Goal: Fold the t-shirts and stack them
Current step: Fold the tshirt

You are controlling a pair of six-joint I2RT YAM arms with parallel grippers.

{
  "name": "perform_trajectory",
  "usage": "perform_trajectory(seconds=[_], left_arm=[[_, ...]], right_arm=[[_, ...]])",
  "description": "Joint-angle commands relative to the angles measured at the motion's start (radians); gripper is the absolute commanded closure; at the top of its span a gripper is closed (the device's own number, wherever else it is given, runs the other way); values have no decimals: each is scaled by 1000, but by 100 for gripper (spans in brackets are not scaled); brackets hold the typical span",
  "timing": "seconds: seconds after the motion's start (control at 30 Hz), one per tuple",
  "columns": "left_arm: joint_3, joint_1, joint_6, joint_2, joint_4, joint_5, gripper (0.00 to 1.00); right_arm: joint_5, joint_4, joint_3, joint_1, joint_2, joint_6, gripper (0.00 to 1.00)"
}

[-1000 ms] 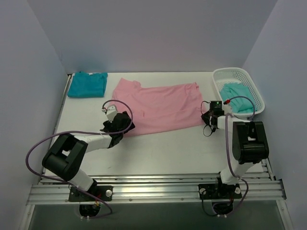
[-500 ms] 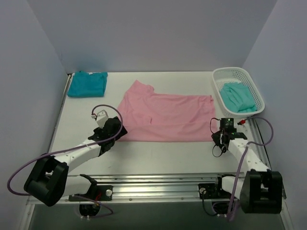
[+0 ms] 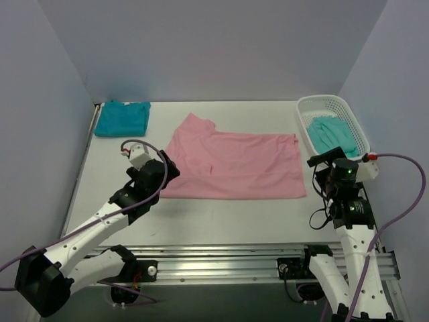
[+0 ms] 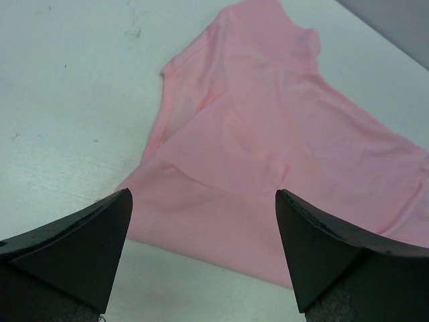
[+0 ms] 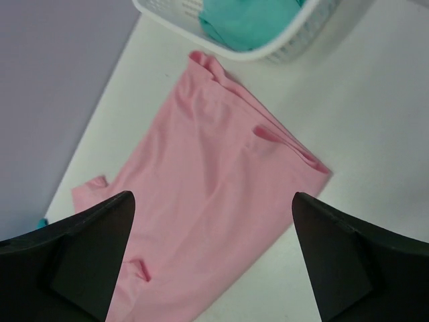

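Observation:
A light pink t-shirt (image 3: pixel 231 166) lies spread flat across the middle of the table, also in the left wrist view (image 4: pixel 268 134) and the right wrist view (image 5: pixel 201 188). My left gripper (image 3: pixel 164 171) hovers open above its near left corner, nothing between the fingers (image 4: pixel 202 201). My right gripper (image 3: pixel 323 176) is raised just off the shirt's right edge, open and empty (image 5: pixel 213 198). A deep teal t-shirt (image 3: pixel 121 118) sits folded at the far left. A paler mint-teal t-shirt (image 3: pixel 330 134) lies crumpled in the basket.
The white mesh basket (image 3: pixel 333 99) stands at the far right corner, its rim also in the right wrist view (image 5: pixel 288 47). Grey walls close the table on three sides. Bare white tabletop (image 3: pixel 228 218) runs along the near edge in front of the pink shirt.
The right gripper has opened, let go of the pink shirt's right edge and lifted back to the right. The left arm has drawn back slightly. The shirt now lies flat, pulled nearer.

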Motion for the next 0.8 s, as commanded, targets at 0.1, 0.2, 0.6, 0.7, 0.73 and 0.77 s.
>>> perform_trajectory(seconds=[0.1,0.2,0.6,0.7,0.73,0.77], left_arm=[[202,55,275,198,278,55,6],[364,241,345,360,341,340,6],[1227,531,542,1224,60,962,6],[1405,531,518,1370,15,1017,6],[1440,533,507,1398,2,1014,6],[1512,531,500,1453,-11,1020,6]], right_arm=[[11,218,101,7,174,-163,0],[-38,320,95,7,263,-206,0],[-82,440,2,7,220,-261,1],[-70,432,6,8,198,-278,1],[-70,432,6,8,194,-281,1],[-67,431,9,8,189,-284,1]])
